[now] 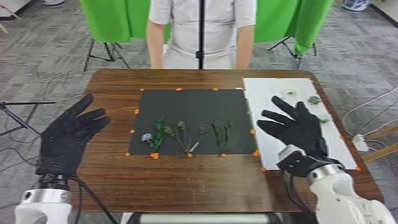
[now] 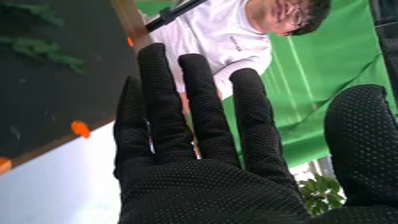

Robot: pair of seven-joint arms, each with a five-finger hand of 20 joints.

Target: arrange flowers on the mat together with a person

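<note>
In the head view, my left hand (image 1: 69, 135) is open over the table's left side, left of the black mat (image 1: 191, 102). My right hand (image 1: 298, 129) is open above the white sheet (image 1: 266, 90), right of the mat. Green stems lie on the mat's lower half: a pale bloom (image 1: 147, 137) at the left, darker sprigs (image 1: 180, 131) mid-mat and plain stems (image 1: 222, 134) at the right. A white flower (image 1: 290, 92) and a dusky one (image 1: 314, 100) lie on the sheet's far part. In the right wrist view, my right hand (image 2: 222, 190) has straight fingers, apart from the mat (image 2: 53, 95).
Orange tape bits (image 1: 155, 156) line the mat's edges on the brown table (image 1: 133, 185). A person in a white shirt stands at the far edge behind a thin black pole (image 1: 201, 40). Green cloth (image 1: 107, 22) hangs behind.
</note>
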